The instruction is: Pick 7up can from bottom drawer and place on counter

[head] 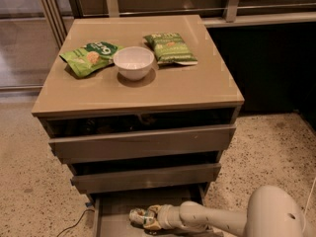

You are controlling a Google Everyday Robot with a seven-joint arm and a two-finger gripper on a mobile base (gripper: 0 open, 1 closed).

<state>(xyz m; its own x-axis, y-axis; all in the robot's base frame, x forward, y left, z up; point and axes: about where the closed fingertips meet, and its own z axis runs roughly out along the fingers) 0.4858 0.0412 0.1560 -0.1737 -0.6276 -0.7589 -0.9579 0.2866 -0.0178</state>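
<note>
Down at the lower edge, one 7up can [137, 216] lies on its side on the grey floor of the bottom drawer [116, 207], which is pulled out. The one claw [150, 218] sits low inside that drawer, right against the can's right end. Whether it grips the can or only touches it, I cannot tell, since claw and can run together there.

One pale arm [212, 217] reaches in from the lower right, and its rounded end is cut off by the picture's corner. The front of the bottom drawer is cut off by the picture's bottom edge as well.

There are three drawers: the top drawer [140, 142] and the middle drawer [145, 177] each stand a little way out, with dark gaps above them whose contents cannot be made out.

On the desk [187, 90] there are three things. One white bowl [134, 62] stands upright. One green snack bag [90, 57] lies just to its left, and a second green snack bag [170, 48] lies just to its right. The print on both bags is too small to read.

One thin dark cable [74, 223] trails over the speckled floor [266, 152] at the lower left, and it runs out of the picture.
</note>
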